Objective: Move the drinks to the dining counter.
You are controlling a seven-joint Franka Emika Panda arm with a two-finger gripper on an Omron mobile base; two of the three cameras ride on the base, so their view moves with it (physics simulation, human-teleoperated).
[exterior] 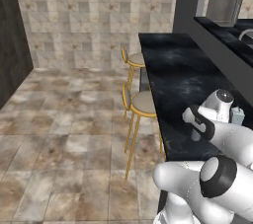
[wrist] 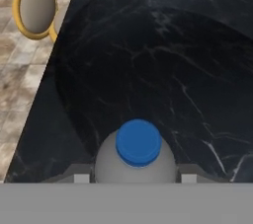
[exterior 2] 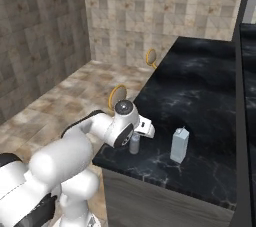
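Below the jaws lies the dining counter, a long black marble slab with white veins; its near edge runs just beside the gripper. Two stools with gold legs stand along the counter's open side, on the tiled floor, well apart from the jaws. The carton stands upright on the slab, near the jaws on the side away from the stools and apart from the bottle. The bottle stands upright on the slab directly between the jaws, blue cap up. In the hand view one finger sits on each side of the bottle body, just beside it; the jaws stand at about bottle width. Whether the pads press the bottle cannot be told.
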